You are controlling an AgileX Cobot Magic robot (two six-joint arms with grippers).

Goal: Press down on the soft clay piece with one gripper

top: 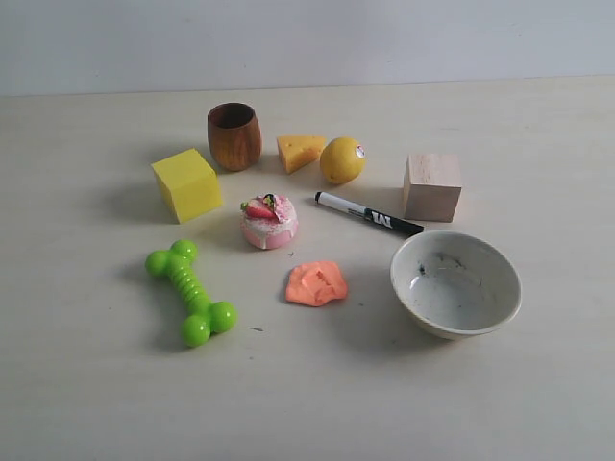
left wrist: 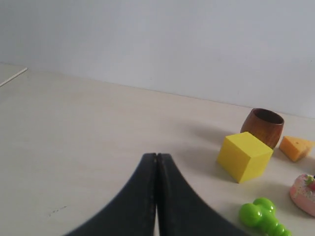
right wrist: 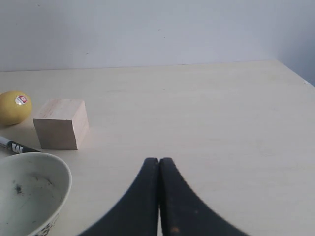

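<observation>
The soft clay piece (top: 316, 283) is a flat salmon-orange lump with a dented top, lying on the table between the green bone toy (top: 191, 291) and the white bowl (top: 455, 283). Neither arm appears in the exterior view. My left gripper (left wrist: 156, 156) is shut with nothing in it, over bare table to the left of the yellow cube (left wrist: 244, 156); the clay does not show in its view. My right gripper (right wrist: 159, 160) is also shut and empty, over bare table to the right of the white bowl (right wrist: 30, 191); the clay is out of its view too.
Around the clay stand a pink toy cake (top: 269, 221), a black marker (top: 368, 213), a wooden cube (top: 431, 186), a lemon (top: 342, 159), a cheese wedge (top: 300, 151), a wooden cup (top: 234, 135) and a yellow cube (top: 185, 183).
</observation>
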